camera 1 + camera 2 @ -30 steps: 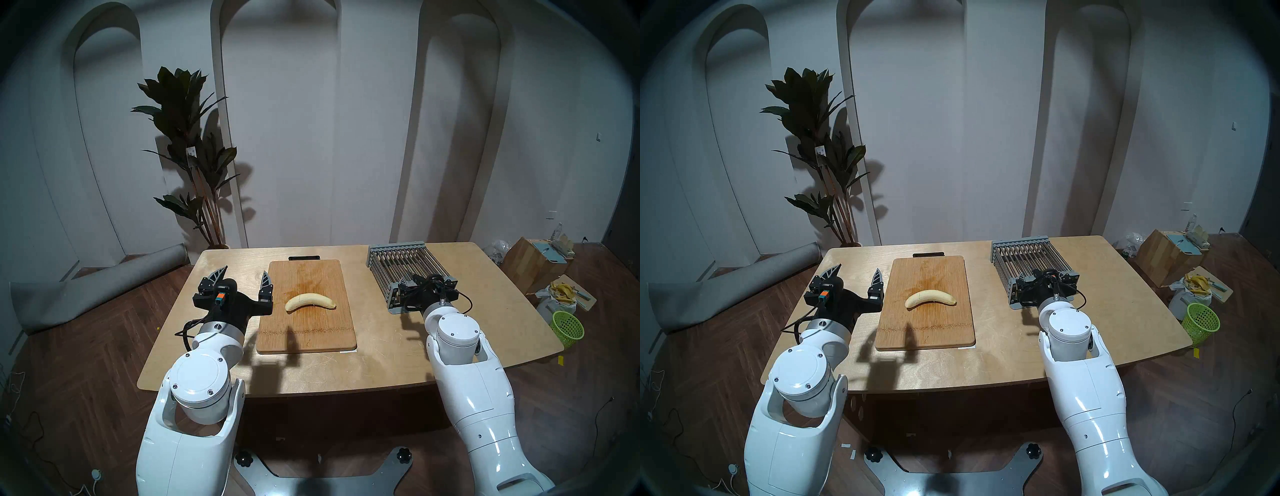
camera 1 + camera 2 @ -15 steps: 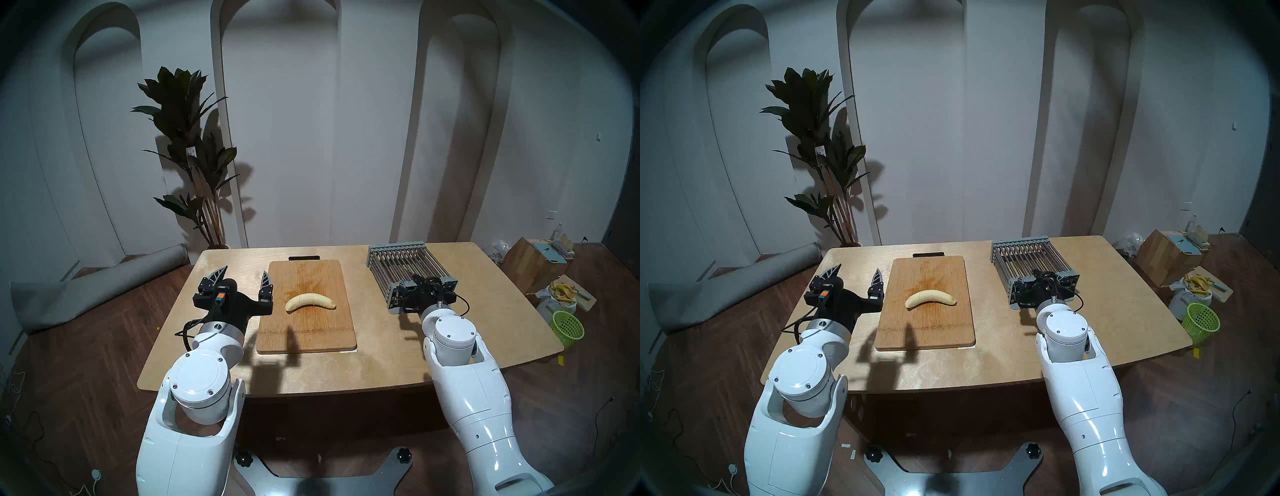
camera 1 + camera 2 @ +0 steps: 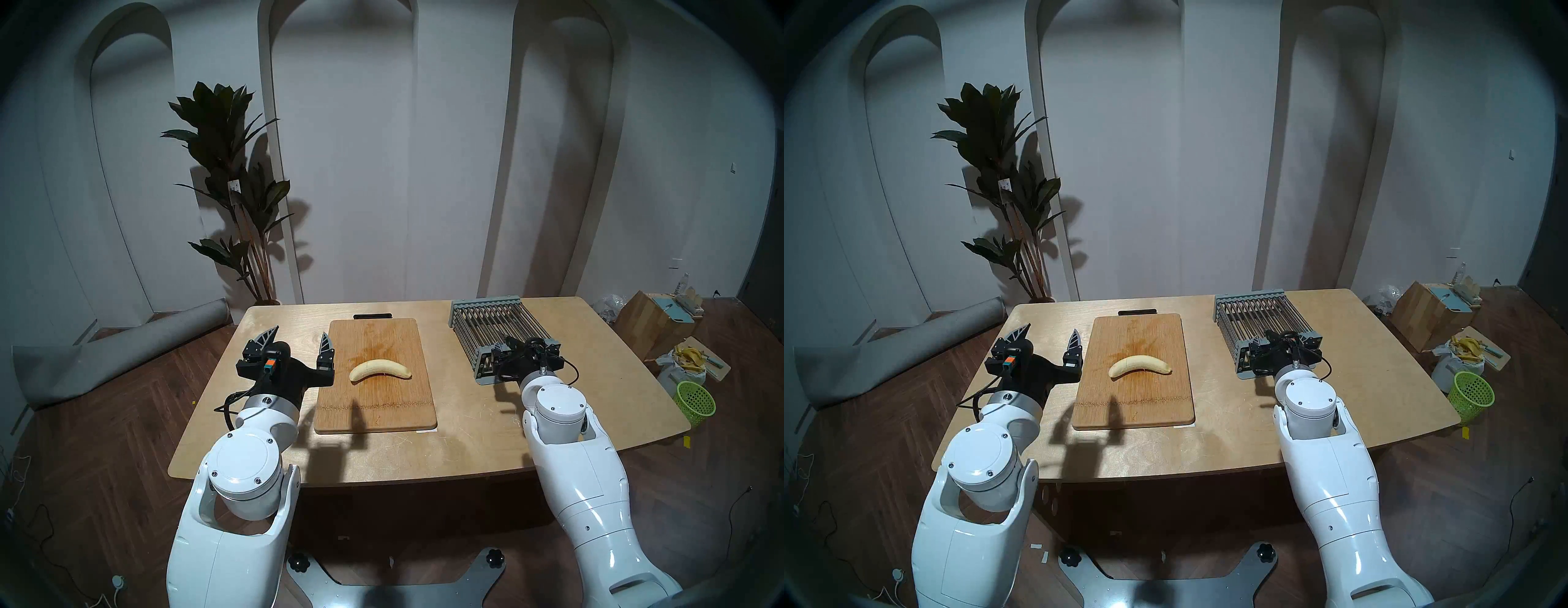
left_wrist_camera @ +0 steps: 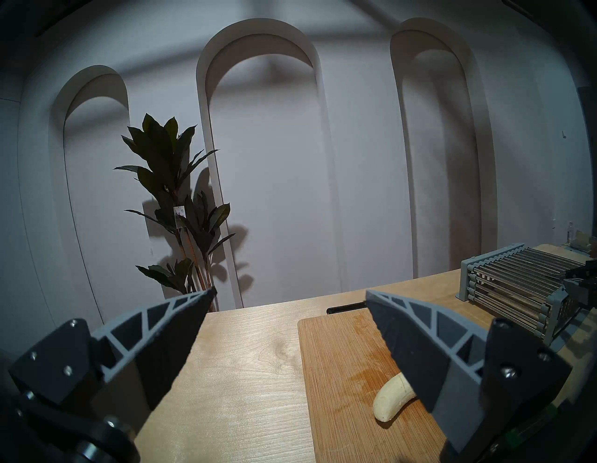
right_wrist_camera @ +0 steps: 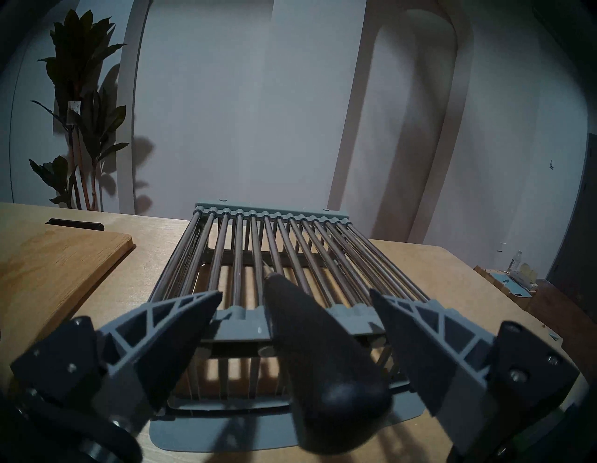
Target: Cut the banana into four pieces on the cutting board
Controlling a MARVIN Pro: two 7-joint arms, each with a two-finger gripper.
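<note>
White tag (image 3: 234, 187) on plant (image 3: 229, 170), writing unreadable; both grippers' fingers spread, empty.

A whole banana (image 3: 1139, 365) lies across the board (image 3: 1134, 399). The left gripper (image 3: 1050, 338) hangs beside it, fingers spread; the right gripper (image 3: 1280, 339) sits at the rack (image 3: 1259, 316), apparently spread too.

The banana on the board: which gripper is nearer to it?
Left. The left gripper hovers just beside the banana, off the board's edge; the right gripper is far off.
</note>
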